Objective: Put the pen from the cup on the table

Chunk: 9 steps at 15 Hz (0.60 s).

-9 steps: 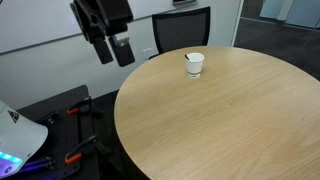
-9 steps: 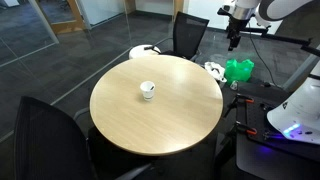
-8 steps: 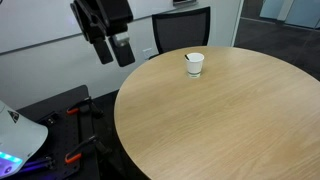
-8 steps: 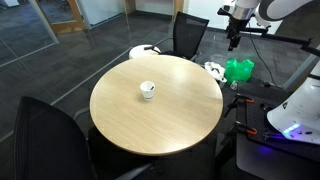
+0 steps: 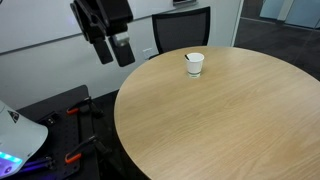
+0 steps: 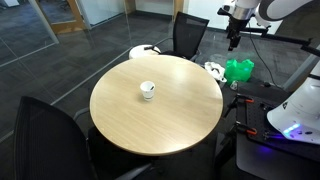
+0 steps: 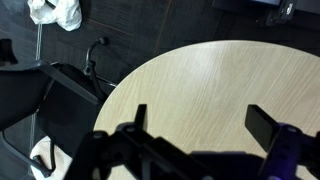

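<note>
A small white cup (image 5: 194,64) stands on the round light wood table (image 5: 230,120) and also shows in an exterior view (image 6: 147,90) near the table's middle. A thin dark pen (image 5: 190,57) leans just inside the cup's rim. My gripper (image 5: 112,50) hangs high beside the table edge, well away from the cup, and shows small in an exterior view (image 6: 233,38). In the wrist view its fingers (image 7: 200,120) are spread wide apart and empty above the table's edge (image 7: 210,80). The cup does not show in the wrist view.
A black office chair (image 5: 180,30) stands behind the table, and another one (image 6: 45,135) at the near side. A green object (image 6: 238,70) and white bags (image 6: 214,70) lie on the dark floor by the robot base (image 6: 300,110).
</note>
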Each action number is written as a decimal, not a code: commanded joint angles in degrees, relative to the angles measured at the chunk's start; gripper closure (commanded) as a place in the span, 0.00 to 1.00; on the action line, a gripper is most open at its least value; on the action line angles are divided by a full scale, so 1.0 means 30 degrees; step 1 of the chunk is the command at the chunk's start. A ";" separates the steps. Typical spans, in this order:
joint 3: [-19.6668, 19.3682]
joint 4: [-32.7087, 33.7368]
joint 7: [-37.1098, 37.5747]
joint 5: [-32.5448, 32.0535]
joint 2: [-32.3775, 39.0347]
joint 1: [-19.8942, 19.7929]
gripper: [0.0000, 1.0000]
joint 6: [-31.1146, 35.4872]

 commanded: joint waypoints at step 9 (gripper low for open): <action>0.1700 -0.0382 0.1652 0.2692 -0.0098 0.2103 0.00 0.0777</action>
